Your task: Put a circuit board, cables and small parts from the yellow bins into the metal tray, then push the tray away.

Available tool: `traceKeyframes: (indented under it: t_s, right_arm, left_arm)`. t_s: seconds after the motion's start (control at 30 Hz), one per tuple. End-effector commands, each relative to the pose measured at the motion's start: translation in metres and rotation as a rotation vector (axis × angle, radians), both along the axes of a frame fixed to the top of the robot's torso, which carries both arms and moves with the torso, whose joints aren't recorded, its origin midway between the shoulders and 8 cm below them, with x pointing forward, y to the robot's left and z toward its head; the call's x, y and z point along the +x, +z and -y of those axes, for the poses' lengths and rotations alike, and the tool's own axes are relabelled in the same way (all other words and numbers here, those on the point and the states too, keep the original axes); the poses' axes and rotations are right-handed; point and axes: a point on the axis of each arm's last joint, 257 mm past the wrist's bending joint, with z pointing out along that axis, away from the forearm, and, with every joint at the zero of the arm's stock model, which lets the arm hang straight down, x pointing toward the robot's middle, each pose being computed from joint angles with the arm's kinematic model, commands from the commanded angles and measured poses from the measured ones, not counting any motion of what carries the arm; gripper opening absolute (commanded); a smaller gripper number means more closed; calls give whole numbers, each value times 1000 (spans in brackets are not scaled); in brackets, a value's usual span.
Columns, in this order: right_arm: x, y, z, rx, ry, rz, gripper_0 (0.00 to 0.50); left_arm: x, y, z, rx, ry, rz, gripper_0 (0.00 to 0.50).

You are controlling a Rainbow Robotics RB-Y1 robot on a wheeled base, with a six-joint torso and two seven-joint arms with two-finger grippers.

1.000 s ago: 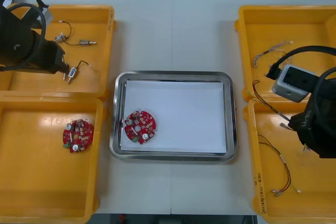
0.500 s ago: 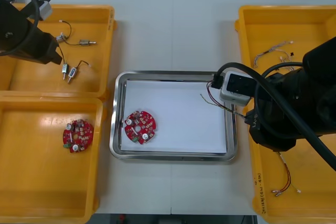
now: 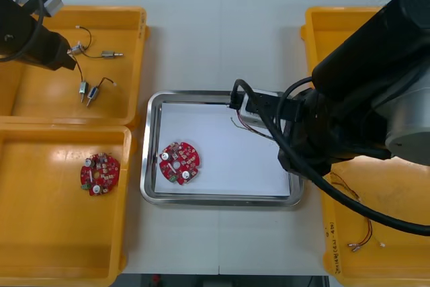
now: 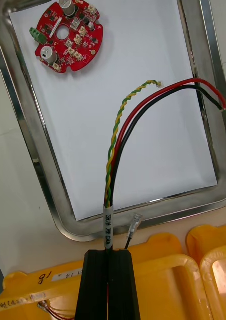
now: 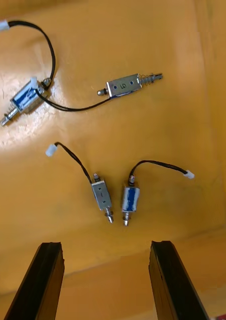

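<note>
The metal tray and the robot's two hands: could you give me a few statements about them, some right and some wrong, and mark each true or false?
1. A round red circuit board lies inside the metal tray. True.
2. The right hand is open and holds nothing. False: it is shut on cables that reach out over the tray.
3. The left hand grips a small part. False: it is open above the small metal parts in a yellow bin, with none between its fingers.
4. A second circuit board lies in the nearer yellow bin on the robot's left. True.
</note>
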Motion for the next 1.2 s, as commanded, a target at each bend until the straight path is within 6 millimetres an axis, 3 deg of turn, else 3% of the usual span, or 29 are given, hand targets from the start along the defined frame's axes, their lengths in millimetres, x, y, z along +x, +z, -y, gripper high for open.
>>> traceKeyframes:
  t_s: [0.03, 0.33, 0.6, 0.8, 1.0, 1.2]
  right_arm:
    - [4, -4, -19, -73, 110, 42, 0]
    - [17, -23, -19, -198, 173, 114, 0]
    - [25, -46, -18, -237, 193, 22, 0]
    - [28, -62, -30, -225, 203, -12, 0]
    - [39, -82, -44, -190, 204, -22, 0]
    - [45, -97, -45, -235, 221, 26, 0]
  left_arm:
    - [28, 48, -25, 95, -110, 134, 500]
    - [61, 44, -41, 103, -146, 184, 500]
    - [77, 51, -45, 94, -166, 219, 500]
    - [90, 58, -50, 123, -185, 263, 500]
    - [104, 47, -59, 116, -194, 310, 500]
    - [112, 37, -56, 115, -221, 346, 500]
